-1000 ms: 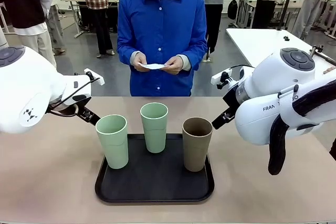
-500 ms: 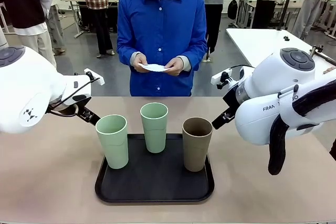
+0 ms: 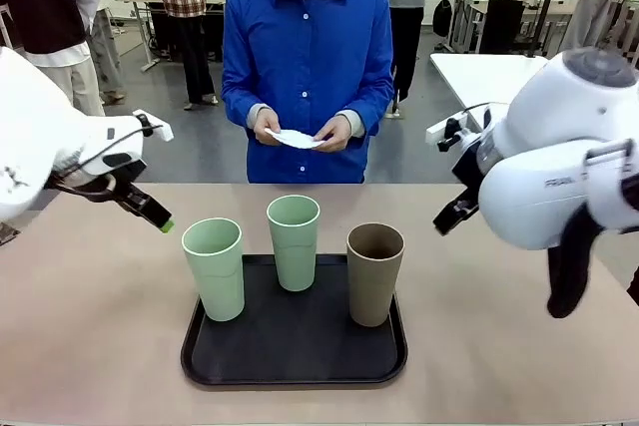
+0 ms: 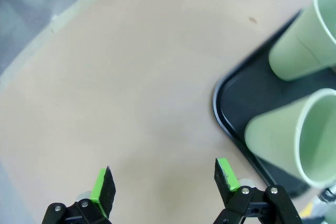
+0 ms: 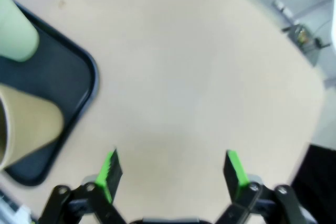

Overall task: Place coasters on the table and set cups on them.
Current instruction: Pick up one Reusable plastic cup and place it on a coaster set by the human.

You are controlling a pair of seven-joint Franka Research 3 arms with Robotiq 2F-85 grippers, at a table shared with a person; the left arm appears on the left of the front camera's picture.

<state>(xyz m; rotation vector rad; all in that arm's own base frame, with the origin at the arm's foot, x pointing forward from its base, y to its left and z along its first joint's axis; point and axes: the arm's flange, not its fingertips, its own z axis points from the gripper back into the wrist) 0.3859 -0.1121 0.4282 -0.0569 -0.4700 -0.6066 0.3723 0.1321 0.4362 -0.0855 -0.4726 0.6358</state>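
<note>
Three cups stand upright on a black tray [image 3: 295, 351]: a mint green cup [image 3: 213, 266] at the left, a second mint green cup [image 3: 294, 241] at the back middle, and a brown cup [image 3: 374, 271] at the right. Across the table [image 3: 90, 326] a person holds thin white coasters [image 3: 295, 137] in both hands at waist height. My left gripper [image 3: 155, 216] hangs open left of the left cup, over bare table [image 4: 131, 87]. My right gripper [image 3: 446, 218] is open to the right of the brown cup [image 5: 26, 124]. Both pairs of green pads [image 4: 102, 184] [image 5: 234, 167] hold nothing.
The tray's corner [image 4: 231, 114] and two mint cups [image 4: 296, 137] lie to one side of my left gripper [image 4: 164, 179]. The tray edge [image 5: 79, 87] sits beside my right gripper [image 5: 173, 168]. A white table [image 3: 489, 77] stands behind at the right, with people farther back.
Both arms have drawn outward and up, away from the tray: the left gripper to the left, the right gripper to the right. The person's hands hold the coasters slightly lower.
</note>
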